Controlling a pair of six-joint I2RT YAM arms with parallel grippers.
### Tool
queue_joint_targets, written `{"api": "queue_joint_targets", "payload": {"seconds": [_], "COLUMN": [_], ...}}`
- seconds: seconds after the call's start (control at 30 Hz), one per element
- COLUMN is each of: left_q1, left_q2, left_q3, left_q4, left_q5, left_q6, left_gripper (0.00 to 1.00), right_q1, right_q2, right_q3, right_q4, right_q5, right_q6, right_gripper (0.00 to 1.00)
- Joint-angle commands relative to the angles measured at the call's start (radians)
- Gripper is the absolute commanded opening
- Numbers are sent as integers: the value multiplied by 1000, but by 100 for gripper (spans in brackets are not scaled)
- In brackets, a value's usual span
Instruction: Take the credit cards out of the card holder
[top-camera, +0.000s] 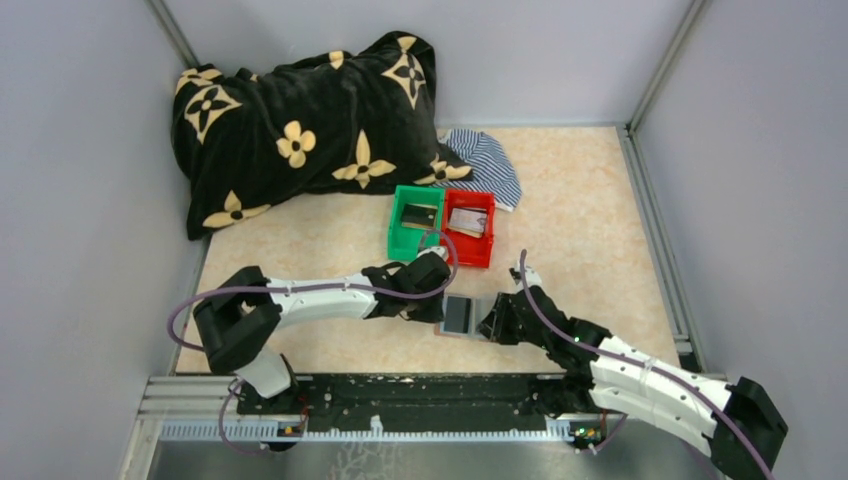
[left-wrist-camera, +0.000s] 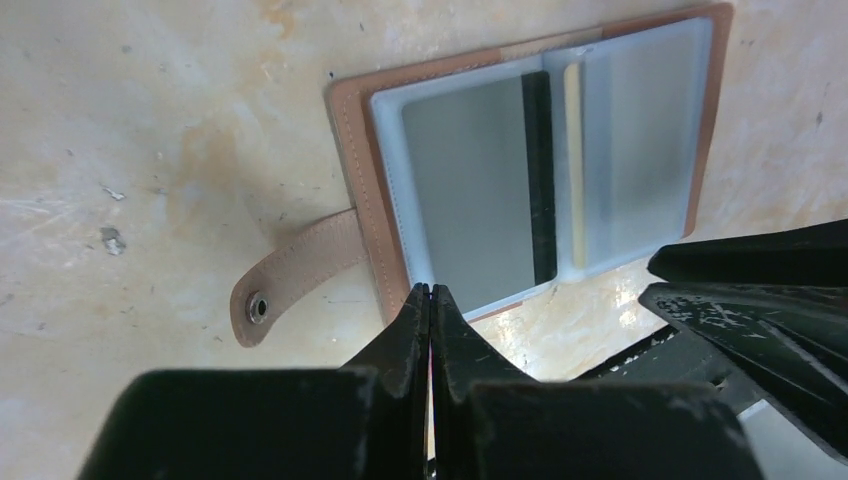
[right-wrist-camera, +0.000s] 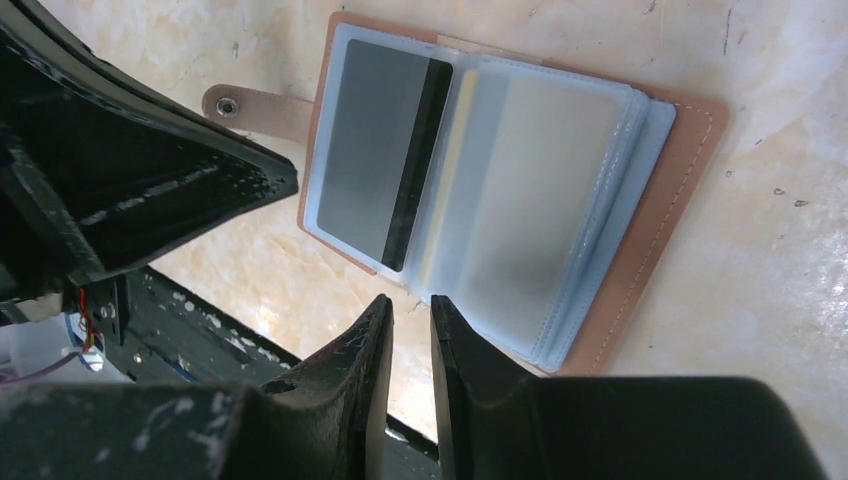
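Note:
The brown card holder (top-camera: 465, 315) lies open and flat on the table between my two grippers. Its clear blue-grey sleeves face up in the left wrist view (left-wrist-camera: 350, 150) and the right wrist view (right-wrist-camera: 680, 190). A silvery-grey credit card (left-wrist-camera: 470, 190) with a black stripe sits in one sleeve (right-wrist-camera: 375, 160). A gold-tan card edge (left-wrist-camera: 573, 160) shows beside it. My left gripper (left-wrist-camera: 430, 288) is shut, its tips at the holder's near edge (top-camera: 435, 310). My right gripper (right-wrist-camera: 410, 300) is slightly open and empty, just off the holder's edge (top-camera: 492, 322).
A green bin (top-camera: 397, 235) holds a card and a red bin (top-camera: 487, 240) holds cards, just beyond the holder. A black blanket with gold flowers (top-camera: 300, 120) and a striped cloth (top-camera: 490, 165) lie at the back. The holder's snap strap (left-wrist-camera: 290, 275) sticks out sideways.

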Motion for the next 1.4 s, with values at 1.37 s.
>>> {"api": "queue_joint_targets", "payload": {"seconds": [1.37], "left_q1": [71], "left_q2": [101], "left_q3": [-76], "left_q4": [158], "left_q5": [124], "left_q6": [-7], "left_gripper": [0], "right_q1": [-119], "right_q2": [191], "right_q3": [18], "right_q4": [255], "right_q5": [-132], "right_q6": [-43], "right_gripper": [42]}}
